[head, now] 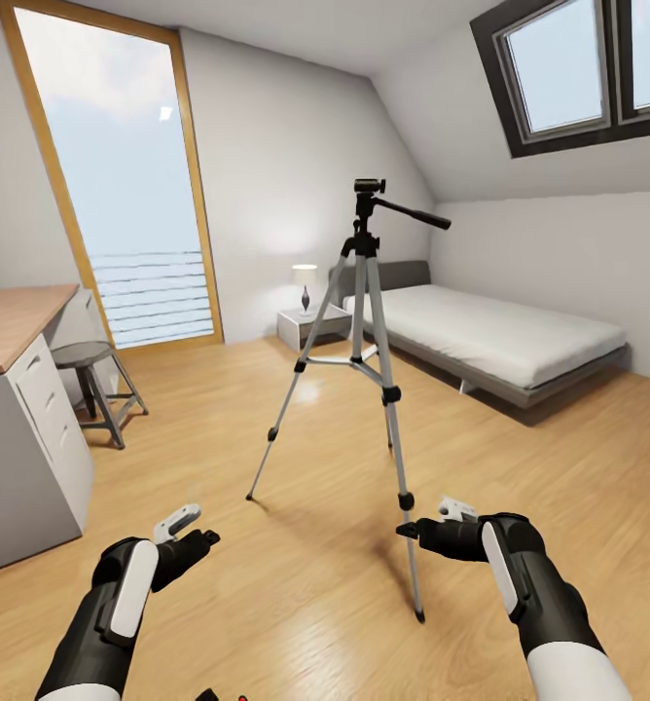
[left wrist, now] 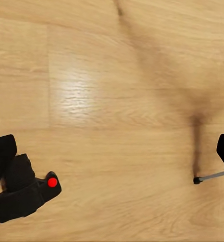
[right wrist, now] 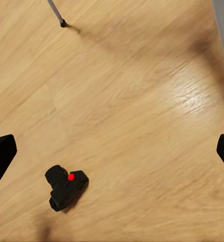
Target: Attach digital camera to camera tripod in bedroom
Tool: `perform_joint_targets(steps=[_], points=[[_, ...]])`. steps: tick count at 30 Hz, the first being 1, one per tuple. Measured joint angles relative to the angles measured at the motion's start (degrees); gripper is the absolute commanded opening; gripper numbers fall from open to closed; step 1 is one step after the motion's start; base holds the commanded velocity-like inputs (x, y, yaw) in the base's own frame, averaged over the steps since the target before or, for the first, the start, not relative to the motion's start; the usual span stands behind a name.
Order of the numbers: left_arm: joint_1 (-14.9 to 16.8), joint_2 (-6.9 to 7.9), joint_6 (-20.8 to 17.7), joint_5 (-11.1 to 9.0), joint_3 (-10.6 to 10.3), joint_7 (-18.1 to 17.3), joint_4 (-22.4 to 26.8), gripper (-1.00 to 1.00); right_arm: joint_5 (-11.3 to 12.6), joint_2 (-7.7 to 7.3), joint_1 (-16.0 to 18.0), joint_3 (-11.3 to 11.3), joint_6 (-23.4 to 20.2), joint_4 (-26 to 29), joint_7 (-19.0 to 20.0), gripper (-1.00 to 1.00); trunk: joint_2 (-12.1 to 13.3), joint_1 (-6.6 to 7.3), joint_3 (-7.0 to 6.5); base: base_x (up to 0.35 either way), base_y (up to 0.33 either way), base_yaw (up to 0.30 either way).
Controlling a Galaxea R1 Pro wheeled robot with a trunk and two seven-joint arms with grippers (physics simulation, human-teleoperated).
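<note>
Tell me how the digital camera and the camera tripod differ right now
The digital camera lies low on the wood floor, while the camera tripod stands upright on three spread legs. The camera is small and boxy; the tripod is tall and thin. The camera is all black with a red button, whereas the tripod has silver legs with black joints and a black head. Both rest on the floor, apart from each other, and neither is held.

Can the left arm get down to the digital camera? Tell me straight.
Probably yes: the digital camera lies on bare wood floor under the open left gripper, and the tripod foot stands well aside.
</note>
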State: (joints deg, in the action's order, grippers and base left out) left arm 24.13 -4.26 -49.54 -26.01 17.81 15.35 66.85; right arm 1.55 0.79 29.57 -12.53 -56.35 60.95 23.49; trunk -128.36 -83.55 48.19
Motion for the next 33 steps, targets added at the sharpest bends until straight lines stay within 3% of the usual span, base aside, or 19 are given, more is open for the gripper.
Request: perform_joint_targets(steps=[7,8,9,11,12,13,15,16,17,20,22,27,29,33], points=[[0.00,1.60,-0.11,-0.14,0.01,0.00,0.06,1.00,-0.04,-0.01,0.00,-0.10,-0.01,0.05,0.01,1.00,-2.81,-1.54,1.26,0.000,0.000,0.000],[0.02,4.69,-2.70,0.91,-0.53,-0.14,0.82,1.00,-0.38,-0.07,0.00,0.01,-0.02,0.62,-0.08,1.00,-3.21,-1.76,1.43,0.000,0.000,0.000],[0.02,6.62,-3.20,1.13,-0.71,-0.31,0.56,1.00,-0.53,-0.11,0.00,0.07,0.02,0.68,-0.10,1.00,-3.61,-1.98,1.62,0.000,0.000,0.000],[0.00,8.70,-3.45,1.13,-0.98,-0.87,0.18,1.00,-0.62,-0.11,0.00,0.11,0.04,0.70,-0.09,1.00,-4.41,-2.42,1.97,0.000,0.000,0.000],[-0.05,11.33,-3.55,1.44,-2.92,-4.35,-2.49,1.00,-0.71,-0.13,0.00,0.13,0.28,0.72,-0.07,1.00,-4.81,-2.64,2.16,0.000,0.000,0.000],[-0.07,12.23,-3.35,1.44,-4.83,-6.68,-4.45,1.00,-0.74,-0.14,0.00,0.13,0.44,0.71,-0.06,1.00,-5.21,-2.86,2.34,0.000,0.000,0.000],[-0.07,12.89,-3.02,1.94,-7.60,-9.03,-6.42,1.00,-0.74,-0.14,0.00,0.15,0.58,0.74,-0.02,1.00,-6.02,-3.30,2.69,0.000,0.000,0.000],[-0.09,13.61,-1.07,3.81,-14.54,-11.80,-9.50,1.00,-0.75,-0.15,0.00,0.27,0.74,0.85,0.03,1.00,-6.41,-3.52,2.88,0.000,0.000,0.000],[-0.07,13.74,-0.18,4.87,-16.93,-12.27,-10.22,1.00,-0.74,-0.14,0.00,0.30,0.77,0.92,0.06,1.00,-6.82,-3.74,3.05,0.000,0.000,0.000],[-0.08,13.90,4.09,7.62,-22.81,-13.16,-11.58,1.00,-0.45,-0.15,0.00,0.38,0.80,2.31,0.51,1.00,-8.02,-4.39,3.59,0.000,0.000,0.000],[-0.08,14.02,7.35,9.31,-25.14,-13.43,-12.16,1.00,-0.25,-0.10,0.00,0.40,0.65,4.75,1.90,1.00,-8.83,-4.83,3.95,0.000,0.000,0.000],[-0.08,14.74,11.00,10.68,-26.91,-13.60,-14.83,1.00,-0.35,-0.18,0.00,0.40,0.34,7.81,7.15,1.00,-10.83,-5.93,4.85,0.000,0.000,0.000],[-0.09,15.36,11.94,10.83,-27.25,-13.81,-18.27,1.00,-0.52,-0.32,0.00,0.32,0.31,8.37,10.61,1.00,-11.63,-6.37,5.21,0.000,0.000,0.000],[-0.08,15.55,14.64,10.95,-27.47,-14.04,-23.58,1.00,-0.61,-0.56,0.00,0.25,0.25,8.60,13.18,1.00,-13.24,-7.25,5.93,0.000,0.000,0.000]])
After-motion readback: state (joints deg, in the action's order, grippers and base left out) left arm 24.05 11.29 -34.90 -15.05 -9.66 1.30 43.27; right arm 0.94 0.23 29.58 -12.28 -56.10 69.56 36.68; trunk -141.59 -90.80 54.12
